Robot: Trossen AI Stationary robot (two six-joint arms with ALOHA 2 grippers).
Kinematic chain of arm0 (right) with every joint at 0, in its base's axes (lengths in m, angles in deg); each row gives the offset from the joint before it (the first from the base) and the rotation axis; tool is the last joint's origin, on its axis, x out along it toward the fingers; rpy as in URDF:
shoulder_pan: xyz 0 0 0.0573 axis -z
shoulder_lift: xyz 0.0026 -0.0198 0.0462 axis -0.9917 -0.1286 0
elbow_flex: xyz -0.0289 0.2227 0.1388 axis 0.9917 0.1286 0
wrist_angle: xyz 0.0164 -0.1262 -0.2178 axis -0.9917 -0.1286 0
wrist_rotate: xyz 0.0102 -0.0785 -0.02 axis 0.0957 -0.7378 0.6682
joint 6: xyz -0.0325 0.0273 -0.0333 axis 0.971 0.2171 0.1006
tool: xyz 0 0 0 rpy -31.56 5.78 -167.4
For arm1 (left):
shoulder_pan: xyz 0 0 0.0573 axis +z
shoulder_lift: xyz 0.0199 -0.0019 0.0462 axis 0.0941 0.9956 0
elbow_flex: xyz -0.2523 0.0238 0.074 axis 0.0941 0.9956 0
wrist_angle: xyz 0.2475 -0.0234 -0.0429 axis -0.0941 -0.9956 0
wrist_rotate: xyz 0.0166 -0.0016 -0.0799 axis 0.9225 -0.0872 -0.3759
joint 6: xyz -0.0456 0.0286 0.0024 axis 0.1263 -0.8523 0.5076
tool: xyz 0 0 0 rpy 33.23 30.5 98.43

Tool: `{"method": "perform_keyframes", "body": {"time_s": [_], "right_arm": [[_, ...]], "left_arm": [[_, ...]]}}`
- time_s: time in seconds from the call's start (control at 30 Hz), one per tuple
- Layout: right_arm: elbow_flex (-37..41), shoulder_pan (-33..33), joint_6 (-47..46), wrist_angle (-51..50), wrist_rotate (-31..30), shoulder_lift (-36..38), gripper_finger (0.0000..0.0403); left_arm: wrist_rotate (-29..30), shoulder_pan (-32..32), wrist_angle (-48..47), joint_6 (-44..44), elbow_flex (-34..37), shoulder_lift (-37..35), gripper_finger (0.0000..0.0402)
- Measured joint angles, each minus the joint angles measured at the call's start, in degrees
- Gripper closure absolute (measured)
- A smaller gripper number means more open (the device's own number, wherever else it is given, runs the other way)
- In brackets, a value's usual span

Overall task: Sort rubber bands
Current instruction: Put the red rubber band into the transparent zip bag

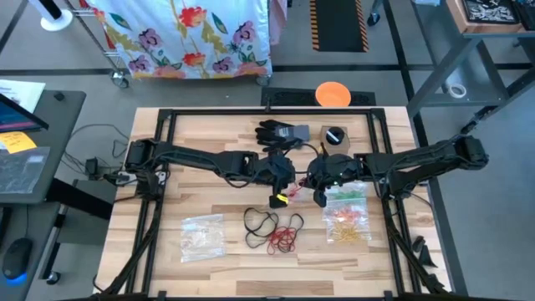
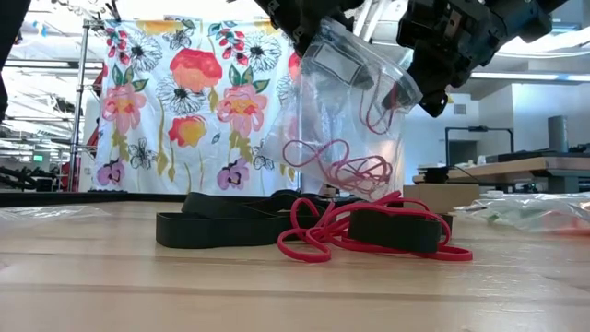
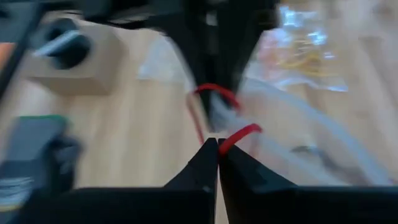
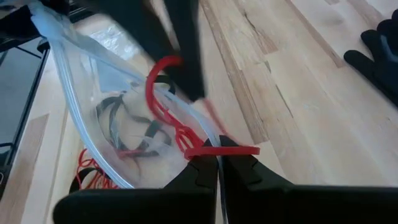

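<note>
A clear plastic bag with several red rubber bands in it hangs above the table's middle between both grippers. My left gripper is shut on a red band over the bag's mouth. My right gripper is shut at the lower mouth corner. Loose black bands and red bands lie on the wood below. Three more clear bags lie flat: one with pale bands, one with green bands, one with orange and yellow bands. My left gripper pinches a red band between its two shut fingers, from above, slanting down. The band's loop sticks out at the fingertips. The bag hangs clear of the table. My right gripper pinches the bag's mouth rim between its shut fingers, slanting down from the table's right. A red band lies across the fingertips, over the rim. The bag hangs below, clear of the table, its mouth tilted.
A black glove and a small cardboard box with a black knob lie at the table's far middle. Bare wood shows along the near edge and at the far left.
</note>
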State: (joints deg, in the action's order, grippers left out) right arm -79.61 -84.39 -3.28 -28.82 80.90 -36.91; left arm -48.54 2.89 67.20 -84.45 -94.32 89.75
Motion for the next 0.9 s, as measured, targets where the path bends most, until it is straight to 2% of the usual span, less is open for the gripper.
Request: {"method": "perform_keyframes", "body": {"time_s": [0.2,0.53,0.73,0.9], "right_arm": [[0.0,0.0,-0.1,-0.9,0.0,0.0,0.0391],[0.0,0.0,-0.1,-0.9,0.0,0.0,0.0391],[0.0,0.6,-0.5,-0.9,0.0,0.0,0.0391],[0.0,2.3,-2.9,-0.9,-0.1,0.0,0.0391]], "left_arm": [[13.3,-0.1,-2.4,-0.7,-2.5,0.0,0.0400],[12.8,-4.3,2.5,-8.0,-4.6,0.0,0.0401],[18.3,-8.0,4.4,-12.0,-4.6,0.0,0.0401],[18.9,-8.7,4.1,-11.6,-4.6,0.0,0.0401]]}}
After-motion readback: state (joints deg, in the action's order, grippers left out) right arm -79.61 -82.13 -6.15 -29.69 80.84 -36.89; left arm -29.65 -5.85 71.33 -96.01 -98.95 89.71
